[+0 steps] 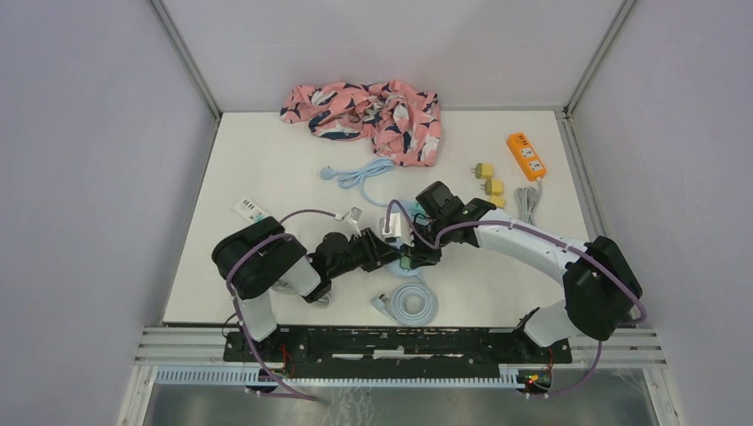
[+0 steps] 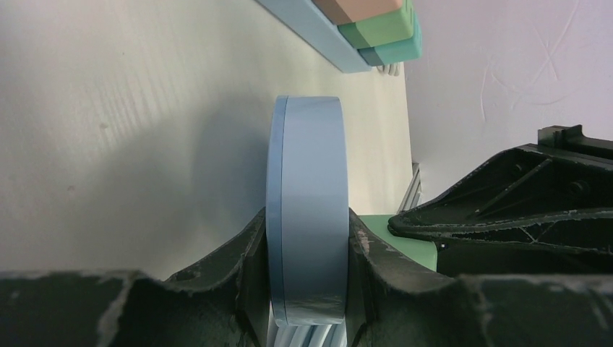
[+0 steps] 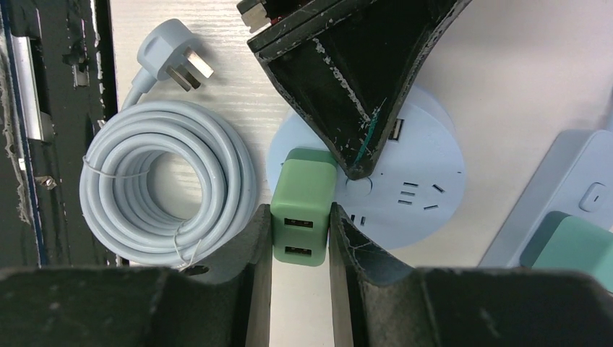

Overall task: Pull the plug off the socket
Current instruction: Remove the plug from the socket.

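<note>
I have the right gripper [image 3: 300, 211] clenched on the green plug [image 3: 303, 181], one finger flat against each of its sides, low and centre in the right wrist view. The plug is seated in the round pale-blue socket [image 3: 423, 163] near that disc's left edge, so by my reading the task's thing has not come free yet.

The left gripper [image 2: 307, 224] is clamped on the socket itself. In the centre of the left wrist view the disc shows edge-on, pinched across its thickness. I can't tell whether it sits flat on the table [image 3: 520, 50] or is raised a little.

I take this as a brace. One arm anchors the body so that the other's pull goes into parting the prongs rather than dragging the whole unit along. Gripping the plug by its flat sides leaves its upper face, with the two ports, clear toward the camera.

I judge the next move to be a straight draw back along the right gripper's own axis, with no twist, while the left hold stays firm.

The coiled cable [image 3: 144, 191] lies just beside the disc at the left of that view, and a second power strip [image 3: 578, 170] sits near at the right edge. A sideways jerk could knock either of them.
</note>
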Controlling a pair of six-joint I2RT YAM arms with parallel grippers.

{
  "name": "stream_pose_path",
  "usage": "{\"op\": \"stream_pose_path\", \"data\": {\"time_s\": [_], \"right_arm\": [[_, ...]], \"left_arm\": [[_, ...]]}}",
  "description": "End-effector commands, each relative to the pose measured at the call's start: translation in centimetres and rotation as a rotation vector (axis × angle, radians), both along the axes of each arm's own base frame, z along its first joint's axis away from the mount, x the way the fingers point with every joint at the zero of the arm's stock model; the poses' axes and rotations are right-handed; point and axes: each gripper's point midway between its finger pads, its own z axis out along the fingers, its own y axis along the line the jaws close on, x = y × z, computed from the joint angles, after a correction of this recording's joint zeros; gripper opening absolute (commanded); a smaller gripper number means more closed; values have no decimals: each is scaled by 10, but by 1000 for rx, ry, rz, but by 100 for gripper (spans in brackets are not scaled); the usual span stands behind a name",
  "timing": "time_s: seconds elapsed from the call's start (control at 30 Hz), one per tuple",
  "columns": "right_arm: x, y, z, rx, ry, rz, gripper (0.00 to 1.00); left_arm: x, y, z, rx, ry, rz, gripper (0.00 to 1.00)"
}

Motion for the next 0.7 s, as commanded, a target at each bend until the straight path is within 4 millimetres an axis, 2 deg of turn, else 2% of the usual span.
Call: {"op": "stream_pose_path", "data": {"time_s": [0.0,0.23,0.3,0.37,0.53,0.6,0.67], "right_arm": [[-20,31,17,74,21,95,0],[21,-2,15,10,-51,-32,0],[23,-7,14,-4,-60,-31,0],[11,-4,16,28,-32,19,0],[-40,14,24,135,69,237,0],[-45,19,26,153,83,252,0],[-33,21,24,129,59,187,0]], "left_arm": [[7,-7,28,-90,-72,4,3],[7,-7,28,-80,-81,6,3],[8,-7,29,-80,-83,7,3],[7,-7,28,-80,-83,6,3],[6,-6,29,-85,-88,4,3],[5,-5,29,-85,-91,2,3],[5,-5,29,-83,-94,2,3]]}}
